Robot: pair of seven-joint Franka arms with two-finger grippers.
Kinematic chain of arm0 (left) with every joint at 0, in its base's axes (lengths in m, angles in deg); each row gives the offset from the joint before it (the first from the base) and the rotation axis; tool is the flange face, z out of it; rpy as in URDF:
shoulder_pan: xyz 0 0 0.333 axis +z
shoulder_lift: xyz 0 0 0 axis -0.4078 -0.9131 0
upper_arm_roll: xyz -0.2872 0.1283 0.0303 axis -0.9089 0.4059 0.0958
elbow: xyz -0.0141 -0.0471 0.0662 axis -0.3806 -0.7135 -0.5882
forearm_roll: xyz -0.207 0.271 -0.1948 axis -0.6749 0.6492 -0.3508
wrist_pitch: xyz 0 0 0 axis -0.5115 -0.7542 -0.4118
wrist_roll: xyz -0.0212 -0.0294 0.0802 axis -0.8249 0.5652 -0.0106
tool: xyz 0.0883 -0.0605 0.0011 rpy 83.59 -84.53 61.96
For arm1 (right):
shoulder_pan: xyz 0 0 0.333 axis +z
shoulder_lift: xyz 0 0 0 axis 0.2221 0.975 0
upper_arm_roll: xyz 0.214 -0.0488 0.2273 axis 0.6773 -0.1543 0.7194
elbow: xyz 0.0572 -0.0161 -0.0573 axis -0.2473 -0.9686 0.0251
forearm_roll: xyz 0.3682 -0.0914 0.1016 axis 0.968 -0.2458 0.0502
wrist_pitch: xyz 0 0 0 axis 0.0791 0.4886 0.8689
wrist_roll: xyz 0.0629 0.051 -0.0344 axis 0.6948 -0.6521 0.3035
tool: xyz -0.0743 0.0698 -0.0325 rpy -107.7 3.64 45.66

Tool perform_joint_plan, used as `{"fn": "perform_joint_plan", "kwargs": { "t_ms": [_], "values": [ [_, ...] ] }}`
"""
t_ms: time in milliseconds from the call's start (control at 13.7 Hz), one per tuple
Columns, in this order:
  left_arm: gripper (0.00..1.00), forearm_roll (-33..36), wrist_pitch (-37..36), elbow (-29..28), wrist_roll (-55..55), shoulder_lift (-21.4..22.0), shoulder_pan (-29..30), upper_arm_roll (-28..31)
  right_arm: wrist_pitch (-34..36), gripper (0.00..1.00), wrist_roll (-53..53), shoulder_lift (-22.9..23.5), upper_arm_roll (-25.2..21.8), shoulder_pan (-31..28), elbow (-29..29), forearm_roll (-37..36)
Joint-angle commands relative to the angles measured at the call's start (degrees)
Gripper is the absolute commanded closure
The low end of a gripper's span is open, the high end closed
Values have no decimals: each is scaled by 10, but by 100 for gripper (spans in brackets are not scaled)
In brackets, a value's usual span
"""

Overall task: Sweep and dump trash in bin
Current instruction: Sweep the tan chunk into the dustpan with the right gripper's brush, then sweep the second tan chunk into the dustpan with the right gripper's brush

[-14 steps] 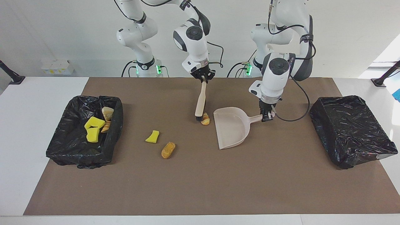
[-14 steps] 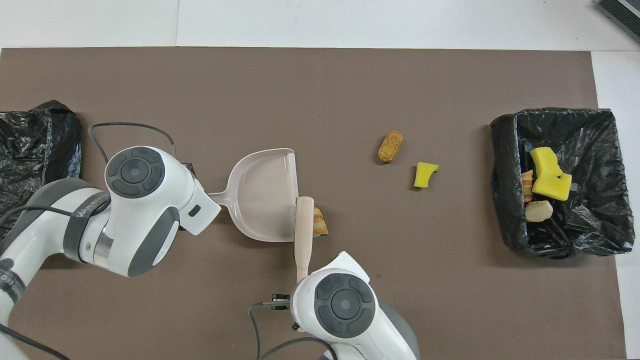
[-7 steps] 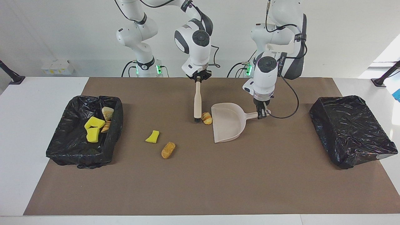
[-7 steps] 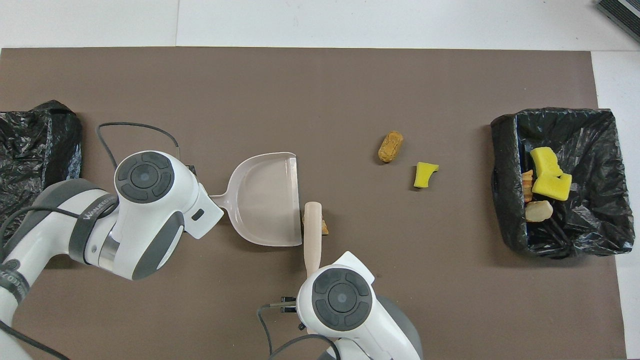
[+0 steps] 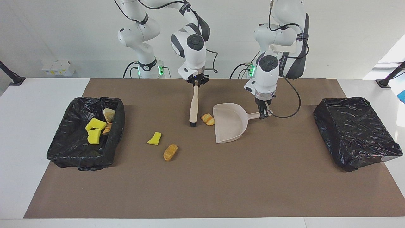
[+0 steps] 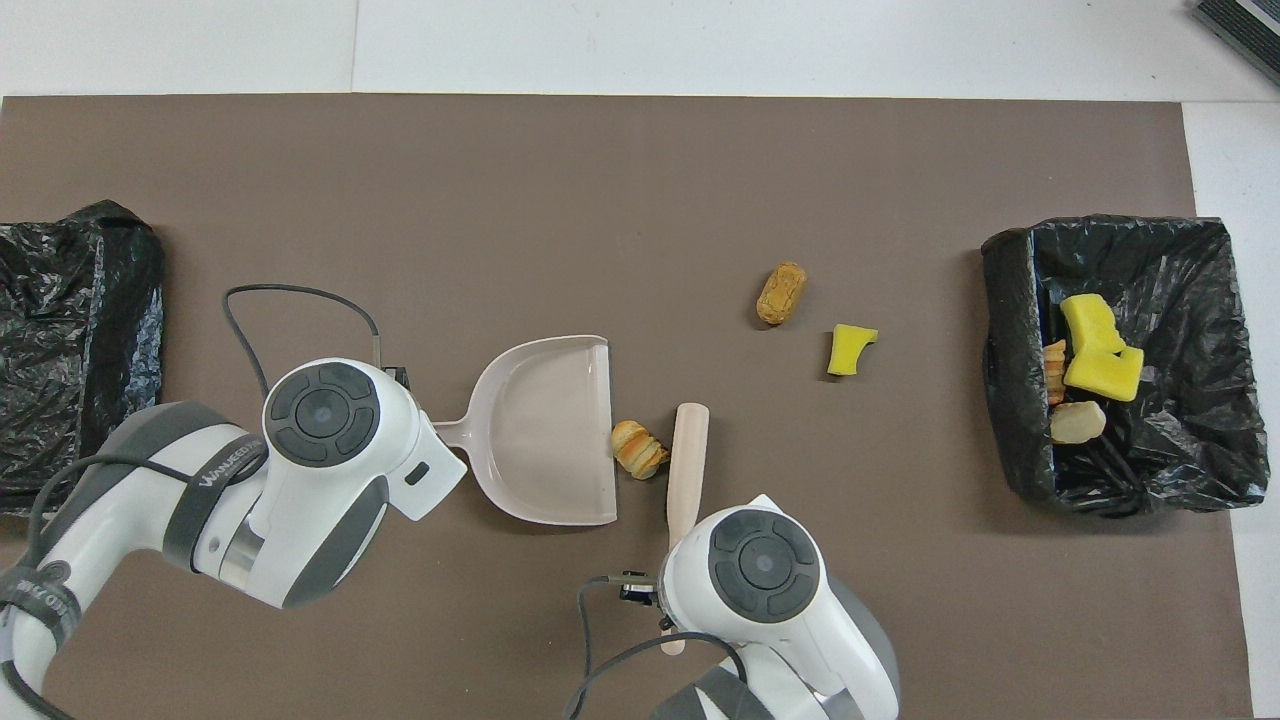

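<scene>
Right gripper [image 5: 196, 83] is clamping the brush [image 5: 193, 107] beside the bread scrap [image 5: 208, 119] at the dustpan [image 5: 228, 123] lip, left gripper [image 5: 263, 114] is gripping the dustpan handle; next is flicking it in.

We see a scrap [image 5: 208, 119] between the brush [image 5: 193, 107] and the dustpan [image 5: 228, 123]. Two more scraps [image 5: 154, 138] [image 5: 170, 152] lie toward the bin [image 5: 115, 126] at the right arm's end, which holds others.

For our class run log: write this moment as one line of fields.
left gripper: holds beige plastic dustpan | right gripper: holds beige brush | golden-brown bread scrap: between them
</scene>
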Motion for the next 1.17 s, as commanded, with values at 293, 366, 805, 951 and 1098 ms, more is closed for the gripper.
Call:
{"fn": "perform_joint_plan", "kwargs": {
  "t_ms": [293, 366, 805, 951, 1098],
  "values": [
    [100, 10, 73, -31, 40, -10, -25, 7, -69, 100, -22, 89, 6, 26, 124, 82],
    [100, 8, 77, -26, 40, -13, -22, 8, -63, 100, -11, 84, 6, 23, 122, 81],
    [100, -10, 75, 41, 51, -55, 10, 8, 7, 100, 36, 26, 1, -55, 102, 34],
    [100, -14, 56, 70, 76, -64, 12, 8, 23, 100, 57, 15, 1, -94, 111, -44],
    [100, -15, -16, 156, 74, -107, 13, 9, 15, 100, 125, 25, 1, -137, 113, -83]
  ]
}}
